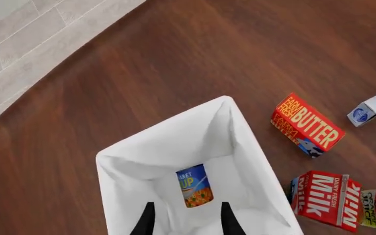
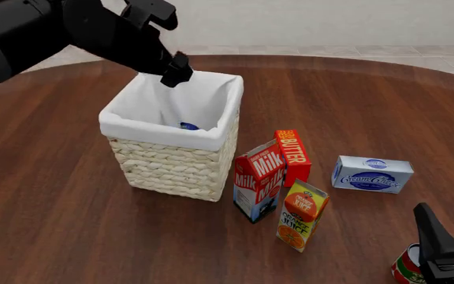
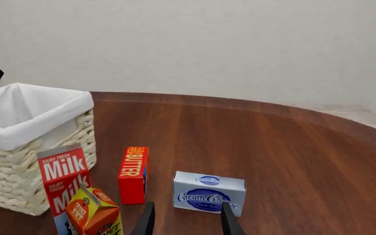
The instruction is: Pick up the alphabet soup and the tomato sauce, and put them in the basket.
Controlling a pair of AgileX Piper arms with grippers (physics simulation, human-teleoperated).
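Nearest, the right gripper (image 2: 448,251) stood open and empty just beside the tomato sauce (image 2: 407,267), perhaps touching it; beyond stood the orange juice carton (image 2: 301,215), milk carton (image 2: 258,187), butter box (image 2: 292,155) and cream cheese box (image 2: 371,174), then the basket (image 2: 175,161) holding the alphabet soup (image 1: 194,185) under the open, empty left gripper (image 1: 184,219).

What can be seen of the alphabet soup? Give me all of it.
The alphabet soup is a small cylindrical can with a blue label bearing yellow lettering and an orange picture below. It lies on its side inside the basket, on the white cloth liner at the bottom. The left gripper hangs above it, open, not touching. From the front only a sliver of blue shows over the rim.
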